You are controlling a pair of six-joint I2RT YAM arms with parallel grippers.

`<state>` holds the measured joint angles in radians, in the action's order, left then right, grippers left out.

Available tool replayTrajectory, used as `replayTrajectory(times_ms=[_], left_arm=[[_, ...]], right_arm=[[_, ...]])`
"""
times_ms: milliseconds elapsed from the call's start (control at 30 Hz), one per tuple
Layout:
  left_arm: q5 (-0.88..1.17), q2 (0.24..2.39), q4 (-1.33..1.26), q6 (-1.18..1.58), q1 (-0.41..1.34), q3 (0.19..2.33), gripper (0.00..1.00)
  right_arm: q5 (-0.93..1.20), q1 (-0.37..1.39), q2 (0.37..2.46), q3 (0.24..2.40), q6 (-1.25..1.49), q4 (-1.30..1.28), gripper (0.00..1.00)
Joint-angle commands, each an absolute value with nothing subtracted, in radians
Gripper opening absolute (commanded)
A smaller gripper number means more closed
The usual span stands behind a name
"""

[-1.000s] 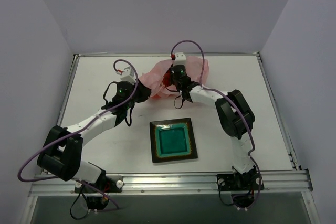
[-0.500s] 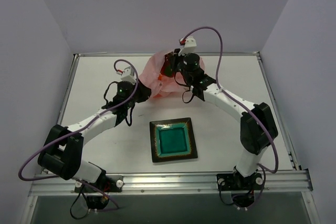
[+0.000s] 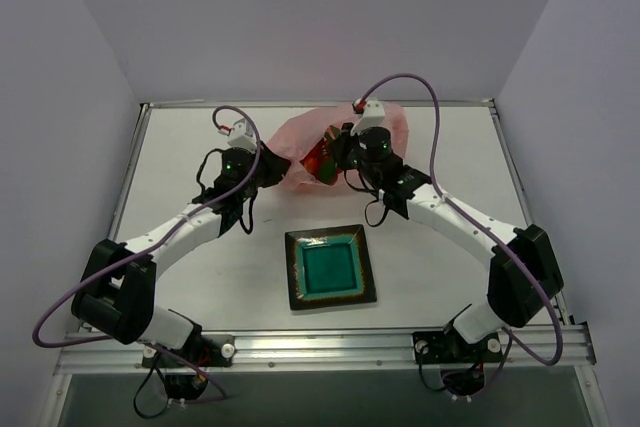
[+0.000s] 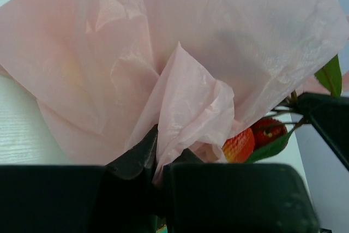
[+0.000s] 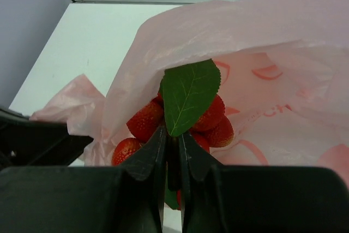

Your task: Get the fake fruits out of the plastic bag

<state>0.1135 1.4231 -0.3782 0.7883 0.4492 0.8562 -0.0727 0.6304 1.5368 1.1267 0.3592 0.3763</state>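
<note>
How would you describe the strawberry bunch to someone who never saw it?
Near the far edge of the table is a pink bag. At its mouth the right claw pinches the strawberry bunch by its leaf: the only red, green-leaved thing.

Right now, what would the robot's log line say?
left end effector: shut on plastic bag | right end effector: shut on strawberry cluster by its leaf | teal dish: holds no fruit

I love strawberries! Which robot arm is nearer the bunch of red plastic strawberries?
Right. The right jaws pinch the green leaf on the bunch of red plastic strawberries; the left jaws pinch the thin pink plastic bag beside them.
</note>
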Motion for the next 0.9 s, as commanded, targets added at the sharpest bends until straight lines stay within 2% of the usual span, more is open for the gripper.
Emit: replayTrajectory(times_ms=[0, 233, 433, 567, 867], left_arm=[[0.087, 1.384, -0.377, 0.796, 0.439, 0.922, 0.02], [0.077, 1.401, -0.371, 0.793, 0.436, 0.923, 0.02], [0.063, 1.411, -0.376, 0.79, 0.437, 0.861, 0.02], [0.066, 1.411, -0.383, 0.805, 0.436, 0.85, 0.02], [0.051, 1.387, -0.35, 0.775, 0.431, 0.905, 0.02]], right_arm=[[-0.083, 0.655, 1.441, 1.083, 0.353, 0.35, 0.0], [-0.118, 0.666, 1.225, 1.013, 0.325, 0.402, 0.0], [-0.057, 0.669, 1.146, 0.939, 0.393, 0.482, 0.0], [0.04, 0.699, 1.126, 0.939, 0.423, 0.401, 0.0], [0.046, 0.839, 0.968, 0.844, 0.408, 0.209, 0.0]])
